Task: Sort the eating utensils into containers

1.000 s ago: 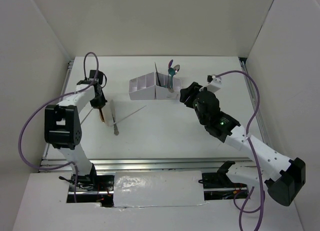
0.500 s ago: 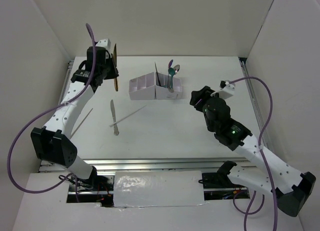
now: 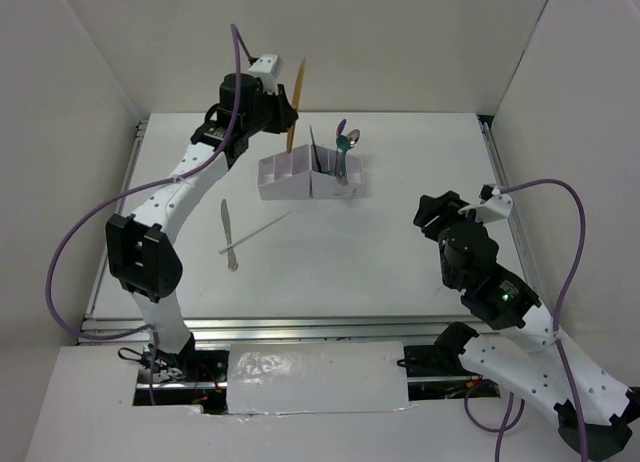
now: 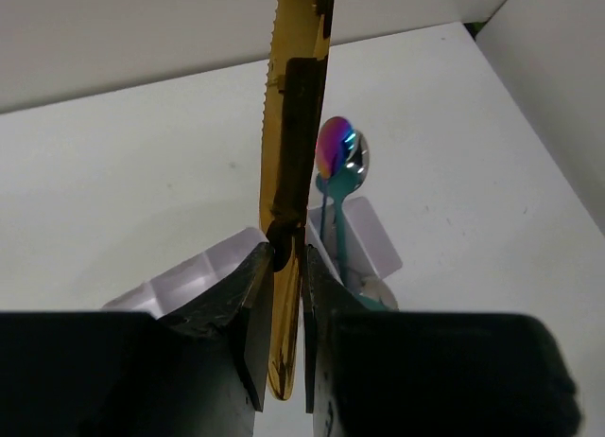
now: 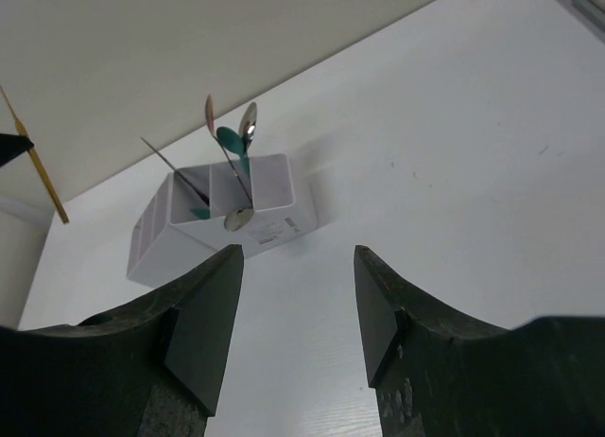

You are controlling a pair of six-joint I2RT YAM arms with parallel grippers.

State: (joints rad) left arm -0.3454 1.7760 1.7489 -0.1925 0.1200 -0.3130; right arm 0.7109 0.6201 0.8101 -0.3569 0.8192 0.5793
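Clamping the gold knife (image 4: 293,125) nearly upright, the left hand (image 4: 286,267) hangs near the organizer (image 3: 290,190).

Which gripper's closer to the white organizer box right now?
Left. The left gripper, shut on the gold knife, hangs just over the far left end of the white organizer box. The right gripper, open and empty, sits well off to its right, toward the near edge.
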